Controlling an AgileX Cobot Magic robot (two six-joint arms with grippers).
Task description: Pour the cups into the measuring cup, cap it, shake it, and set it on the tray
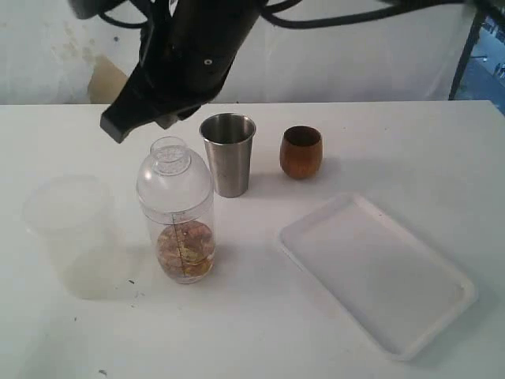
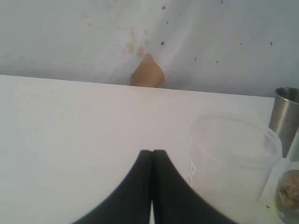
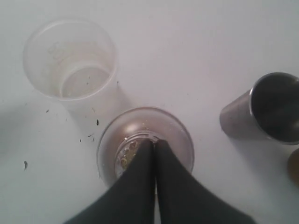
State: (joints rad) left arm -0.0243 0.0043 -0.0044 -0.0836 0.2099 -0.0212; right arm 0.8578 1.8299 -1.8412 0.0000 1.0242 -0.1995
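The clear measuring cup (image 1: 183,237) stands on the table with brownish contents at its bottom. The domed cap (image 1: 172,170) sits on top of it. My right gripper (image 1: 113,126) hangs shut and empty above it, reaching in from the back. In the right wrist view the gripper (image 3: 154,141) lines up over the cap (image 3: 117,140). Behind the measuring cup stand the steel tumbler (image 1: 229,158) and the wooden cup (image 1: 301,151), both upright. The white tray (image 1: 379,276) lies bare at the front right. My left gripper (image 2: 152,151) is shut and empty over the table, outside the exterior view.
A wide frosted plastic cup (image 1: 69,225) stands upright to the left of the measuring cup, close beside my left gripper in the left wrist view (image 2: 233,158). Small dark crumbs dot the table (image 3: 91,135) between the two. A wall rises behind the table's far edge.
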